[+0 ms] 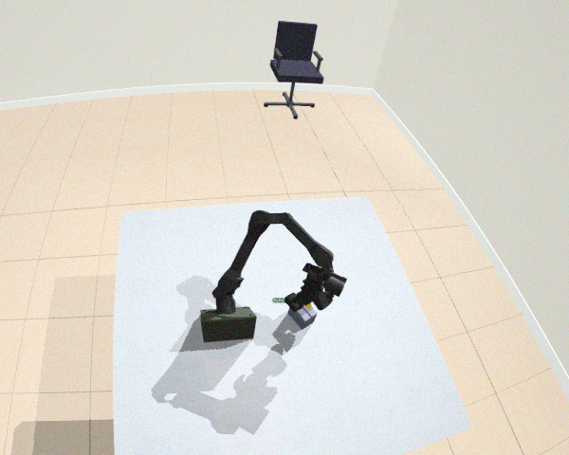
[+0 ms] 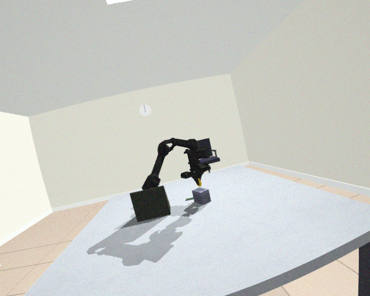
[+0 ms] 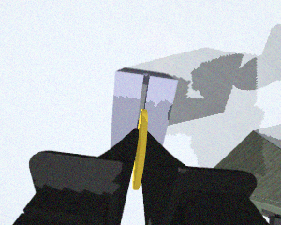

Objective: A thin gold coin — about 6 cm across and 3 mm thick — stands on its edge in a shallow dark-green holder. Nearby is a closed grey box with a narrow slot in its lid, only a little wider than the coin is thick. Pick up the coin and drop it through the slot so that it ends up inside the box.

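My gripper (image 2: 197, 179) (image 3: 139, 134) is shut on the gold coin (image 1: 308, 305) (image 2: 199, 182) (image 3: 141, 150), which sticks out below the fingertips. In the wrist view the coin is seen nearly edge-on, roughly in line with the slot (image 3: 145, 83) and covering its near part. The closed grey box (image 1: 302, 318) (image 2: 201, 196) (image 3: 125, 112) stands under the gripper. In the exterior view a small gap shows between coin and lid. The green holder (image 1: 278, 300) (image 2: 189, 198) lies beside the box, empty as far as it shows, partly hidden by the arm or box.
The arm's dark base block (image 1: 228, 327) (image 2: 150, 204) (image 3: 241, 166) stands on the pale table (image 1: 382, 372) (image 2: 258, 222), to the left of the box in the top and exterior views. Shadows of the arm fall across the table beside the box. An office chair (image 1: 296, 69) stands beyond the table.
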`<state>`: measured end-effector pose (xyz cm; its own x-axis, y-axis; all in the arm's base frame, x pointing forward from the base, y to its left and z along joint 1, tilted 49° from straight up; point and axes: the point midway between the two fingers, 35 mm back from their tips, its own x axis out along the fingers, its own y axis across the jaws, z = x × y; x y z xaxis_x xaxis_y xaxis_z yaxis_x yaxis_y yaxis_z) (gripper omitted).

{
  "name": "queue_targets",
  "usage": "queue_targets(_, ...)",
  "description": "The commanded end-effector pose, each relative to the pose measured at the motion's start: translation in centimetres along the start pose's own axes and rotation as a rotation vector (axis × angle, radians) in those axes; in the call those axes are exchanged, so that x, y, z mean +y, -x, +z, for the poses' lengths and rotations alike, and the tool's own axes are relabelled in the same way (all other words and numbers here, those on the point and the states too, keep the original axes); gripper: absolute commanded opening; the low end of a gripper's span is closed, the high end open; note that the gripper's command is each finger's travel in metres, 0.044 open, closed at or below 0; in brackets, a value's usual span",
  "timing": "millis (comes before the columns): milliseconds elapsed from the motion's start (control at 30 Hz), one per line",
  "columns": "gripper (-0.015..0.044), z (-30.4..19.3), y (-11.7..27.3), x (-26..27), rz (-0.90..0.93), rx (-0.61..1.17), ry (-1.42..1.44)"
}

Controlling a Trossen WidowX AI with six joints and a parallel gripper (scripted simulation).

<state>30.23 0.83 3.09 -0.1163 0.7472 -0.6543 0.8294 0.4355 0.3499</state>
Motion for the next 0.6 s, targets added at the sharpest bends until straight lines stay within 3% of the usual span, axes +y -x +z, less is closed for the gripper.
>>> queue_targets(0,0.0000,-0.07,-0.02,-0.02,-0.001,0.000,-0.001)
queue_targets(567,0.0000,-0.06,-0.84,-0.12,0.000,0.001,-0.009)
